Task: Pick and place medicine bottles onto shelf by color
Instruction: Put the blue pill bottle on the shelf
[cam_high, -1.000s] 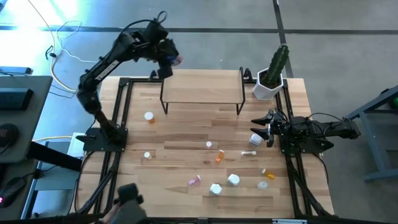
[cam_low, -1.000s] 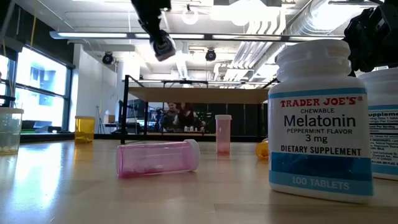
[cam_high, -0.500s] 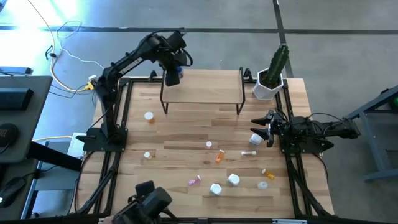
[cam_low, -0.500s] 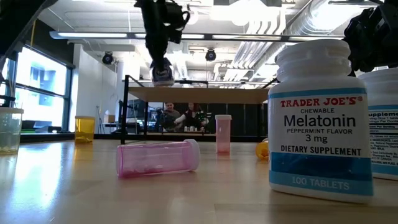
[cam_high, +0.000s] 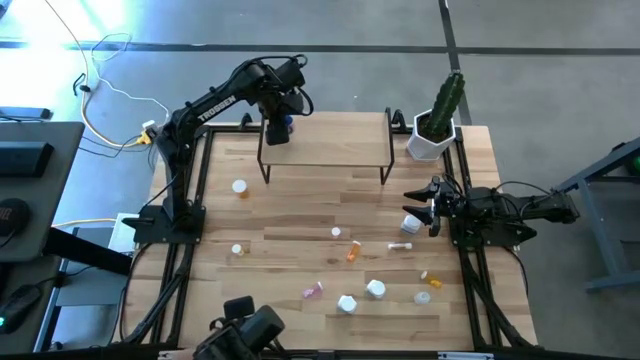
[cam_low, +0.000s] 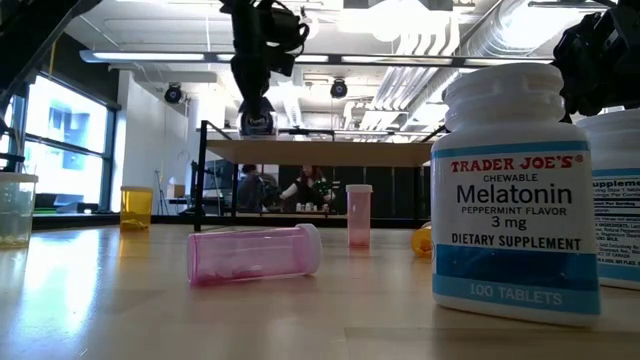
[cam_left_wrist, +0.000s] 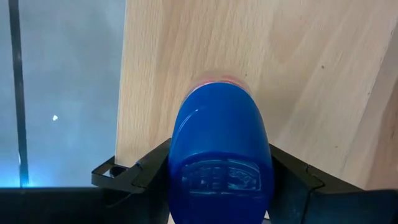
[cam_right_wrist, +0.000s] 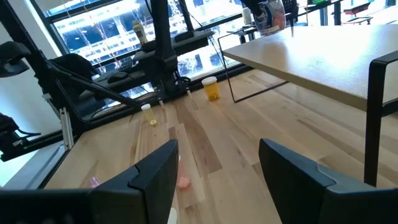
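Observation:
My left gripper is shut on a squat blue-lidded jar over the far left corner of the shelf, a light wood board on black legs. In the low view the jar hangs at the shelf's top board; whether it touches the board, I cannot tell. My right gripper waits open and empty at the table's right side, beside a white bottle. Other small bottles lie and stand on the table: an orange one, a pink one and white ones. My left gripper pinches the jar between its two fingers, one on each opposite side at the blue lid. The fingers come from above, pointing down. The jar is upright, its lid up, over the shelf board.
A cactus in a white pot stands at the shelf's right end. A white-lidded orange bottle stands left of the shelf's front legs. Close to the low camera stand a large white Melatonin bottle and a lying pink bottle. People show far behind.
My left gripper has lowered the blue-lidded jar almost straight down over the shelf's far left corner, toward the board. It stays shut on the jar and has turned to point straight down. My right arm has kept still.

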